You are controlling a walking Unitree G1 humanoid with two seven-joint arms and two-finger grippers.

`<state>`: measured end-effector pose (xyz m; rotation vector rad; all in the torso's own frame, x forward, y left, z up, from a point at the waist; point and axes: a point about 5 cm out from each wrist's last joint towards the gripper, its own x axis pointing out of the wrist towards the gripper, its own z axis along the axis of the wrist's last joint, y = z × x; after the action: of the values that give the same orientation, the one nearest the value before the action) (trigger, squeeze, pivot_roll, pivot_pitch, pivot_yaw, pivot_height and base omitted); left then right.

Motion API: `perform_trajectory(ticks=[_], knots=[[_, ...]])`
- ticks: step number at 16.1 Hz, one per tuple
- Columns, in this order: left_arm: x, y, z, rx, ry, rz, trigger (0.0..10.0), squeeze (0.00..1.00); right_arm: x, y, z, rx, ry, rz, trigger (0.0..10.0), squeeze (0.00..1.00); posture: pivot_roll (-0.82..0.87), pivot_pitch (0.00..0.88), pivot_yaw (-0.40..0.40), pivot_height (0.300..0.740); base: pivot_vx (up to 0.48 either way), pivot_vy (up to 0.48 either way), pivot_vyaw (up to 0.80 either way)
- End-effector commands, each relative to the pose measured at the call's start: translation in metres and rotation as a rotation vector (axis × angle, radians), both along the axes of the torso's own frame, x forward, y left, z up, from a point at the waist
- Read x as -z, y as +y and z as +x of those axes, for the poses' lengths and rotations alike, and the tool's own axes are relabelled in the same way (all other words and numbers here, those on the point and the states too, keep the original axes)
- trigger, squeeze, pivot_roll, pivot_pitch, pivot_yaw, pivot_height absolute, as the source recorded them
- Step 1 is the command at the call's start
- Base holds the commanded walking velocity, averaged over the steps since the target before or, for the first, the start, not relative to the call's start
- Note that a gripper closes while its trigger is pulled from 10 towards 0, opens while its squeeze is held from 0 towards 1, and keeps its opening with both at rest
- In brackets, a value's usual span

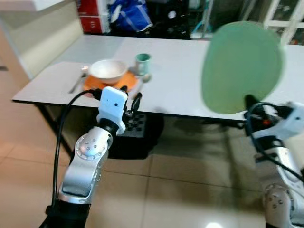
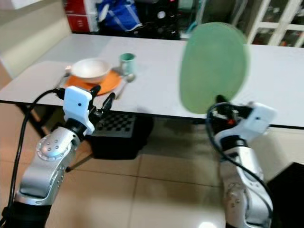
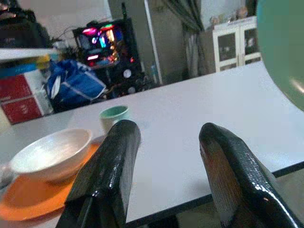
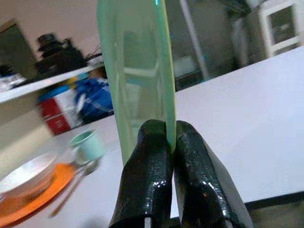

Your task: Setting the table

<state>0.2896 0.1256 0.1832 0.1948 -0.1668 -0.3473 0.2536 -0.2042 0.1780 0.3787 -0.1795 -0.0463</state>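
Here, from where I stood beside the robot, this is how things lay:

Table: the long white table (image 1: 190, 80) stretched across in front of the robot, its near edge just ahead of both arms, above a tan tiled floor (image 1: 180, 190).

Green plate: a pale green plate (image 1: 242, 66) was held up on edge above the near side of the table, on the robot's right, its face turned toward the robot's head.

Right gripper: the right gripper (image 4: 171, 142) was clamped on the bottom rim of the green plate, one black finger on each side, pressed tight against it.

Left gripper: the left gripper (image 3: 166, 147) was raised at the table's near edge in front of the place setting, its two black fingers (image 3: 114, 156) well apart with nothing between them.

Orange plate: an orange plate (image 1: 111, 81) lay flat on the table toward the robot's left, near the front edge.

Bowl: a white bowl (image 1: 108, 70) sat on top of the orange plate.

Cup: a small teal cup (image 1: 143, 62) stood upright just beside the orange plate, on the side toward the green plate.

Spoon: a spoon (image 4: 76, 187) lay on the table next to the cup and the orange plate.

Utensil: another utensil (image 1: 79, 81) lay on the far left of the setting; I could not tell which kind.
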Motion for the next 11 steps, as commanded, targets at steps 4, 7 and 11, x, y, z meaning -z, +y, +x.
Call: perform_trajectory(ticks=[4,7,11], knots=[[-0.004,0.021,0.007,-0.113,0.001,-0.006,10.0,0.00,-0.001,0.021,0.005,-0.095,0.037,-0.007,10.0,0.00,-0.07,0.000,0.029,0.740,0.000,0.000,0.00],[-0.005,0.014,0.007,-0.092,-0.004,0.021,10.0,0.00,0.002,0.028,0.009,-0.124,0.066,-0.034,10.0,0.00,-0.05,0.000,0.026,0.740,0.095,0.000,0.00],[-0.004,0.019,0.010,-0.100,-0.002,0.026,10.0,0.00,0.003,0.034,0.009,-0.132,0.076,-0.043,10.0,0.00,-0.06,0.000,0.032,0.740,0.347,0.000,0.00]])
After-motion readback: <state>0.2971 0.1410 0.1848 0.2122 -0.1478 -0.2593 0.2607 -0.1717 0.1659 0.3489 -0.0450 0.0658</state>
